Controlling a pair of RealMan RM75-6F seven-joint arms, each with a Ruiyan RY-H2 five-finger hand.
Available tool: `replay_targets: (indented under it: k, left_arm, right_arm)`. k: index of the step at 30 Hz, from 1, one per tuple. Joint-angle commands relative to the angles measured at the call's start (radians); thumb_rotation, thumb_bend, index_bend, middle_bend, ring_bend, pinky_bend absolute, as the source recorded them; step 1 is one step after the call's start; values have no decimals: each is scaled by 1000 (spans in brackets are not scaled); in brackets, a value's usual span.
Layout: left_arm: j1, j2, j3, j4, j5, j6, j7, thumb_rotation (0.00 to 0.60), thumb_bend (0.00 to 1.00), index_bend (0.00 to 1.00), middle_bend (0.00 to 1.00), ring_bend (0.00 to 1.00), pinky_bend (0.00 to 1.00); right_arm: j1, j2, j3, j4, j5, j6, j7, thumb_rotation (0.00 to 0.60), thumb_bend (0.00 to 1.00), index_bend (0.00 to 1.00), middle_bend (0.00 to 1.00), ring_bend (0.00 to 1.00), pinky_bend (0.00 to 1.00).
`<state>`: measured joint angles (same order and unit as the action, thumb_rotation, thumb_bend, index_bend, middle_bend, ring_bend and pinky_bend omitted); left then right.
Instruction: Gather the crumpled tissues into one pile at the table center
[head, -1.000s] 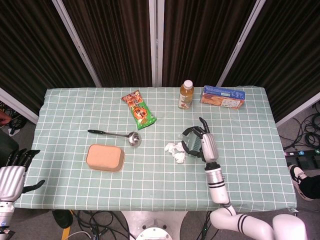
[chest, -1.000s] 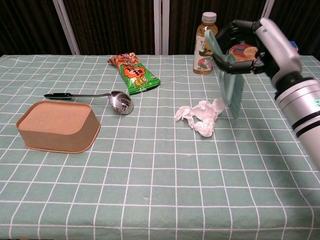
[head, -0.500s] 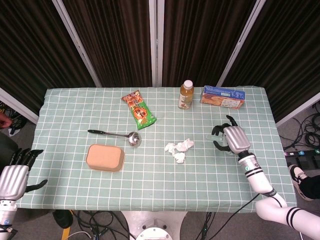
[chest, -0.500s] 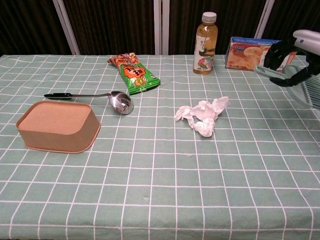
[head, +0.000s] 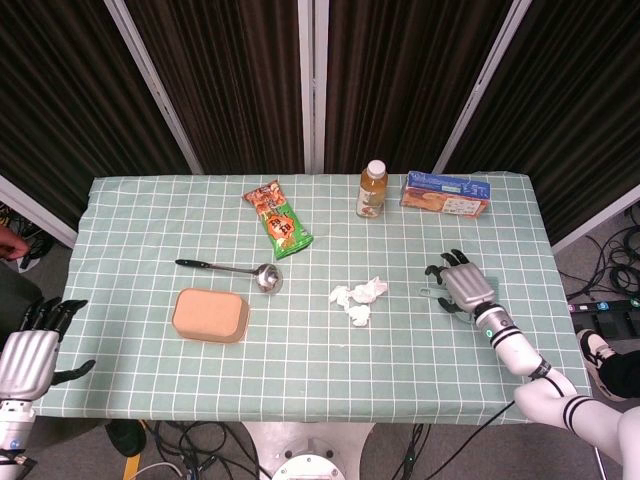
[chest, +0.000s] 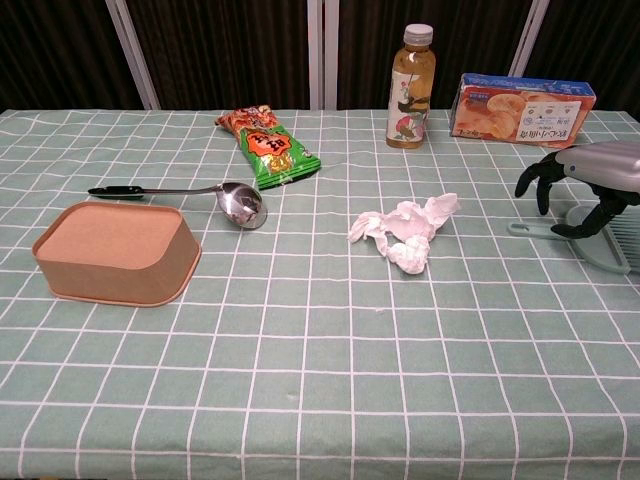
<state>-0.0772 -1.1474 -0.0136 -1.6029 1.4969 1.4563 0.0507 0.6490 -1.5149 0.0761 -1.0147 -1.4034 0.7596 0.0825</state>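
Crumpled white tissues lie bunched in one small heap near the table's middle, with nothing touching them. My right hand is well to their right, low over the cloth. Its fingers curl over a pale green small dustpan that lies flat on the table, handle pointing left, and the thumb rests on it. My left hand hangs off the table's near left corner, fingers apart and holding nothing. The chest view does not show the left hand.
At the back stand a juice bottle and a cracker box. A green snack bag, a metal ladle and a brown box occupy the left half of the checked tablecloth.
My right hand carried the green dustpan from beside the tissues to the right and lowered it flat onto the table. The tissues and left hand barely moved.
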Motion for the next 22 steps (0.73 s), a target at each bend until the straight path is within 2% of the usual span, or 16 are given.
replay_targets:
  k: [1,4,8,12,16,22]
  left_arm:
    - [-1,-1,-2,2,0,2,-2,600,0,154,166,100,72]
    - [-4,-3,-6,7,1,3,-4,600,0,154,166,100,72]
    - [-8,-7,-8,14,1,0,-8,600,0,154,166,100,72]
    - [-12,-14,-13,23,-3,-3,-8,600,0,154,166,100,72]
    - [-17,-29,-18,29,1,2,-1,600,0,154,166,100,72]
    - [-21,-49,-23,38,9,14,3,600,0,154,166,100,72]
  right_arm:
    - [-7,33,2,-59,41,-17,-31,600,418,10,132,0,0]
    - [-40,88,19,-149,59,52,-44,600,408,0,91,0,0]
    - [-146,198,29,-315,46,262,-54,600,406,0,88,0,0]
    - [-259,291,7,-436,2,456,-58,600,355,0,72,0,0]
    - [-369,352,-28,-517,-59,630,-43,600,327,0,51,0,0]
    - [-460,377,-62,-540,-127,762,11,600,327,0,56,0,0]
